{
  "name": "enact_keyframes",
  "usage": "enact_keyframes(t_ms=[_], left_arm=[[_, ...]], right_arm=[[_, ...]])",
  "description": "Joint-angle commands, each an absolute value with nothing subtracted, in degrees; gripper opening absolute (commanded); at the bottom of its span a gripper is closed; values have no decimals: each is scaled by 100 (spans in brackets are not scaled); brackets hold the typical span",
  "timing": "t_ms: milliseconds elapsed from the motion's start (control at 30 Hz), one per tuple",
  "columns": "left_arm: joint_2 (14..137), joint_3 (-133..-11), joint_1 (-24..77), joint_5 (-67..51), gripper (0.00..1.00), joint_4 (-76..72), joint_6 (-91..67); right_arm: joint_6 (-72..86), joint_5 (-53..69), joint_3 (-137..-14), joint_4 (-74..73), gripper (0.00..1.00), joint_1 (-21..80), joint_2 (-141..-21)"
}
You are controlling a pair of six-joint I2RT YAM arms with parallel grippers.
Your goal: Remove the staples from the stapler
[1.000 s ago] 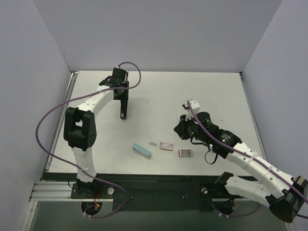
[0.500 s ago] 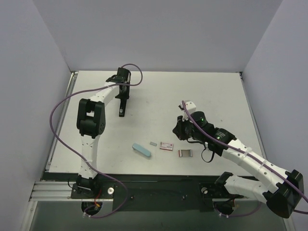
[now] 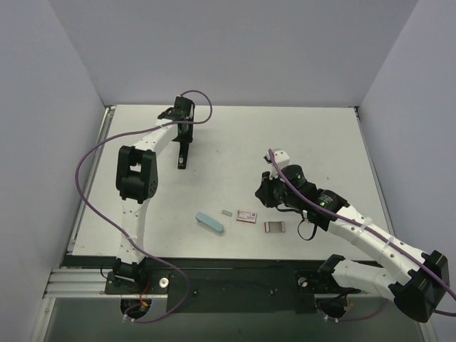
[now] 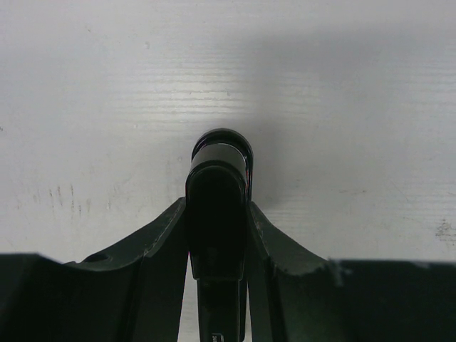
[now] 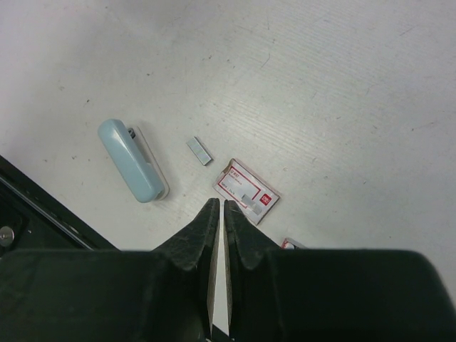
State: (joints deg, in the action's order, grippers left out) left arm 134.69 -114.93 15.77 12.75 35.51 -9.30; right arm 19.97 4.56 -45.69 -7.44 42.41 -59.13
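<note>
My left gripper (image 3: 183,141) is at the far left of the table, shut on a long black stapler (image 3: 182,161) that lies lengthwise on the table. In the left wrist view the stapler (image 4: 219,171) fills the gap between the fingers of the left gripper (image 4: 217,210). A tiny silver-grey strip of staples (image 3: 227,212) lies on the table near the front; it also shows in the right wrist view (image 5: 199,151). My right gripper (image 3: 265,194) hovers right of it, shut and empty (image 5: 219,204).
A light blue stapler (image 3: 209,221) lies left of the strip, also in the right wrist view (image 5: 132,160). A red-and-white box (image 3: 246,216) and a grey-framed box (image 3: 274,227) lie to its right. The black front rail (image 3: 228,271) runs below.
The left arm's elbow has swung right and up, and the gripper with the black stapler has shifted slightly toward the back. The right arm has settled a little lower and left.
</note>
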Motion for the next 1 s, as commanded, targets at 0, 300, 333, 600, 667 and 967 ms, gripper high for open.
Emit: enact_keyframes(t_ms=[0,300,333,600,667,967], left_arm=[[13158,-11198,1582,1204,0,3929,-818],[12604,-10793,1582,1055,35,3586,-633],[12577,-10749,1582,1055,40,3569,-615],[12016,-10530,1617,1107,81,3437,-650],[11788,-10416,1652,1160,84,3402,-685],[10434,-9187,2021,1582,87,3261,-1291]], right_arm=[[2057,466,-4562,-633,6,4236,-5827],[2083,466,-4526,-677,21,4228,-5652],[2074,466,-4518,-694,23,4236,-5634],[2083,492,-4482,-729,27,4245,-5555],[2083,501,-4474,-729,28,4245,-5572],[1978,711,-4561,-712,30,4289,-5862]])
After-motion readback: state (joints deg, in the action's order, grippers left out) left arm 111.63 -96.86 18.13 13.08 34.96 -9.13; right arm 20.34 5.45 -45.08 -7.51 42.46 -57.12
